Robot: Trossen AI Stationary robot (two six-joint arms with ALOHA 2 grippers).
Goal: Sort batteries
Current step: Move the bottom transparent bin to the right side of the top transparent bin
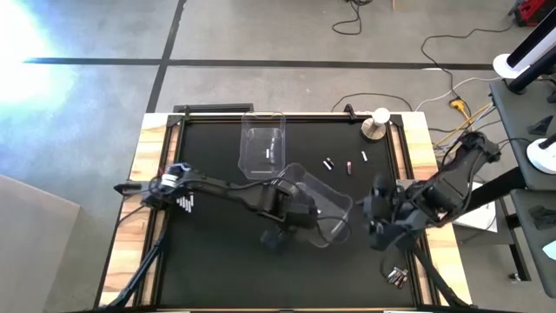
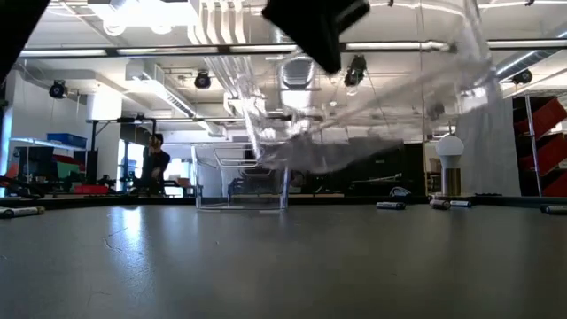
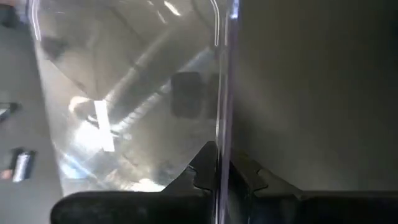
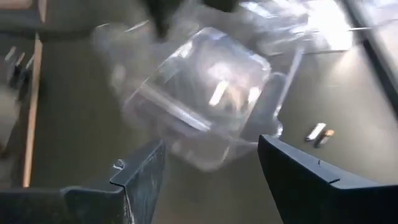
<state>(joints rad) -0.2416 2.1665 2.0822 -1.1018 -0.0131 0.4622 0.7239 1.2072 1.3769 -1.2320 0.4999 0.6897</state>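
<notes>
High view, read from left to right: a cluster of batteries (image 1: 186,203) lies near the table's left edge, just beside the left arm. The left gripper (image 1: 306,215) sits near the table's centre with its fingers pinched shut on the wall of a tilted clear bin (image 1: 323,204). A second clear bin (image 1: 262,144) stands farther back. Three more loose batteries (image 1: 347,164) lie right of that bin, near a round knob object (image 1: 377,123) at the far edge. The right gripper (image 1: 379,228) hovers just right of the tilted bin with its fingers spread wide, holding nothing. A last group of batteries (image 1: 397,276) rests near the table's front right corner. Judging by their look, the cells are small, hard, smooth cylinders, light but prone to roll and slip; a pinch across the middle of the barrel seems safest. The left wrist view alone shows the thin bin wall (image 3: 222,93) clamped between the dark fingertips (image 3: 205,168). The right wrist view alone shows the broad gap between that arm's own fingers (image 4: 140,177), with the bin (image 4: 205,99) ahead of them. The low view shows the bin (image 2: 372,115) lifted clear of the table (image 2: 283,266), which the overhead picture cannot settle.
</notes>
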